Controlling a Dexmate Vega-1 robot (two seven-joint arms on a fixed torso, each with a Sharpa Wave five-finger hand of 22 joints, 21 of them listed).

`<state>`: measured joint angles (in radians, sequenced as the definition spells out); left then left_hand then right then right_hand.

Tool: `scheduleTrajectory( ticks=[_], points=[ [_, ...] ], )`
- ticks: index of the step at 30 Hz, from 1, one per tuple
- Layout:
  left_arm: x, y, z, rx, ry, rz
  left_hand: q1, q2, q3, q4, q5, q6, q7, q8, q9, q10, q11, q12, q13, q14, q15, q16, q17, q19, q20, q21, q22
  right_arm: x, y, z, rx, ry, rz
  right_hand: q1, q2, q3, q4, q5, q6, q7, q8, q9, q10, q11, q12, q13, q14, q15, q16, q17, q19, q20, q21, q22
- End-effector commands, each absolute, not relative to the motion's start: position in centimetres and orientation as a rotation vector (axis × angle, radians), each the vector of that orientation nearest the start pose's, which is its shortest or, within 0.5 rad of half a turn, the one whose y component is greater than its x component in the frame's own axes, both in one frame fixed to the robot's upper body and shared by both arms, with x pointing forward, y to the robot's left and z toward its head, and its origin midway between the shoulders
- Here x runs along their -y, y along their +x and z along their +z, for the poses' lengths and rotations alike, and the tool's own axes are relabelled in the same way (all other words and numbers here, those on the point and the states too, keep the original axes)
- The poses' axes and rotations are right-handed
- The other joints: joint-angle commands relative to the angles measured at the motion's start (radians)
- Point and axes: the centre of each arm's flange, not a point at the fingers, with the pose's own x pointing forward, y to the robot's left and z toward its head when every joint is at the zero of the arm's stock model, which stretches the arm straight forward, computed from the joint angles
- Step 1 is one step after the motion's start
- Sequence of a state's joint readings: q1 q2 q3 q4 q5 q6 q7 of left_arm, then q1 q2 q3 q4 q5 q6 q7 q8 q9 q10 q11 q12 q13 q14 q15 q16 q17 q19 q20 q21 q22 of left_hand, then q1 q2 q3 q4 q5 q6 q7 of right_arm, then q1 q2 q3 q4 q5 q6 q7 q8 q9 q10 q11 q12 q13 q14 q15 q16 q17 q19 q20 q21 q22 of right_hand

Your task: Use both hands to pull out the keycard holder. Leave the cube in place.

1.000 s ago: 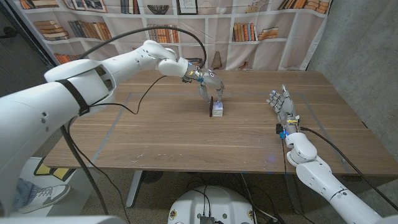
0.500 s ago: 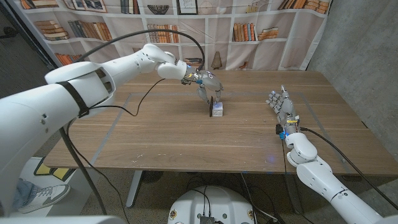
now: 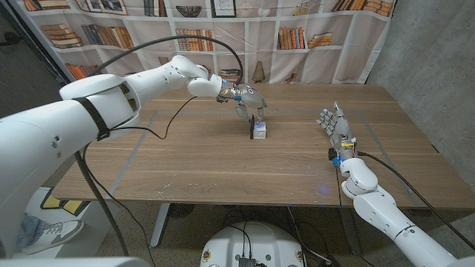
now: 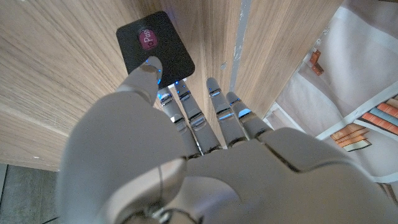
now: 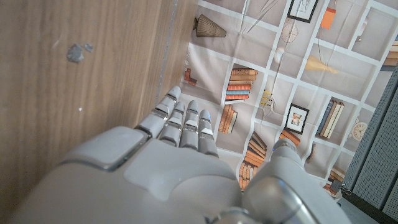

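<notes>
While it hides the cube (image 3: 260, 130), the keycard holder (image 4: 155, 45) shows whole wrist-side.

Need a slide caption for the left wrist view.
Left hand reaching over the wooden table, thumb touching a black rounded keycard holder.

Layout of the bench, head view

The cube (image 3: 260, 130) sat near the middle of the bench (image 3: 223, 163), slightly toward its far side, with the keycard holder (image 3: 252, 127) upright against the cube's left face. The left robot hand (image 3: 251, 101) hung just behind and above them, its fingers (image 3: 256, 113) reaching down to the holder's top. The right robot hand (image 3: 335, 126) stood well apart to the right, near the bench's right side. A bookshelf backdrop (image 3: 297, 30) hung behind the bench
</notes>
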<state>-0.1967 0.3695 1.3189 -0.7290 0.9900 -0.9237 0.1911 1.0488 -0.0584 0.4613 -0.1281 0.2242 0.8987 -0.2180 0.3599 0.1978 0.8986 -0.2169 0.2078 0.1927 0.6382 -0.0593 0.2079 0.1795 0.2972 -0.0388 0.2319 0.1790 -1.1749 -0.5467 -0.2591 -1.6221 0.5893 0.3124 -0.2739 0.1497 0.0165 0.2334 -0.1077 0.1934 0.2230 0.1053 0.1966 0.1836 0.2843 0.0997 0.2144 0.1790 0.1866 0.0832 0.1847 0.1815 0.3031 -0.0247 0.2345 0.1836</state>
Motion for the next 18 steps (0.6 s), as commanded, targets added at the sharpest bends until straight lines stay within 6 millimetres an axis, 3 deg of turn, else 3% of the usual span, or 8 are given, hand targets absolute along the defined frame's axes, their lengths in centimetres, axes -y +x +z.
scheduleTrajectory(
  ticks=[1, 9, 18],
  points=[
    [-7.22, 65.05, 11.61, 1.232, 2.174, -0.761, 0.004, -0.002, 0.006, 0.0, -0.005, 0.02, 0.001, 0.01, 0.001, 0.024, 0.002, 0.008, 0.006, 0.018, -0.142, 0.007, 0.004, 0.007, -0.01, 0.0, 0.005, 30.41, 57.9, -8.67, 0.593, 0.111, -0.008, 0.007, 0.004, 0.005, -0.006, -0.003, 0.01, 0.001, -0.002, 0.003, 0.01, 0.0, 0.0, 0.005, 0.008, -0.001, -0.002, 0.003, 0.009, -0.005, 0.002, 0.005],
    [-7.26, 65.21, 11.45, 1.212, 2.17, -0.772, 0.007, -0.002, 0.016, 0.001, -0.014, 0.095, 0.006, 0.04, 0.003, 0.087, -0.004, 0.008, 0.006, 0.062, -0.141, 0.002, 0.004, 0.015, -0.026, -0.005, 0.004, 30.34, 57.96, -8.63, 0.587, 0.108, -0.004, 0.008, 0.005, 0.005, -0.007, -0.003, 0.01, 0.001, -0.002, 0.003, 0.011, 0.0, 0.0, 0.005, 0.009, 0.0, -0.002, 0.003, 0.009, -0.005, 0.001, 0.005],
    [-7.35, 65.34, 11.34, 1.196, 2.159, -0.783, 0.005, 0.001, 0.019, 0.005, -0.017, 0.118, 0.007, 0.05, 0.003, 0.111, -0.004, 0.008, 0.007, 0.086, -0.141, 0.002, 0.004, 0.017, -0.029, -0.008, 0.004, 30.18, 58.17, -8.46, 0.584, 0.105, 0.004, 0.009, 0.006, 0.005, -0.007, -0.004, 0.01, 0.0, -0.002, 0.003, 0.011, -0.001, 0.0, 0.005, 0.009, 0.0, -0.002, 0.003, 0.009, -0.004, 0.001, 0.005]
  ],
)
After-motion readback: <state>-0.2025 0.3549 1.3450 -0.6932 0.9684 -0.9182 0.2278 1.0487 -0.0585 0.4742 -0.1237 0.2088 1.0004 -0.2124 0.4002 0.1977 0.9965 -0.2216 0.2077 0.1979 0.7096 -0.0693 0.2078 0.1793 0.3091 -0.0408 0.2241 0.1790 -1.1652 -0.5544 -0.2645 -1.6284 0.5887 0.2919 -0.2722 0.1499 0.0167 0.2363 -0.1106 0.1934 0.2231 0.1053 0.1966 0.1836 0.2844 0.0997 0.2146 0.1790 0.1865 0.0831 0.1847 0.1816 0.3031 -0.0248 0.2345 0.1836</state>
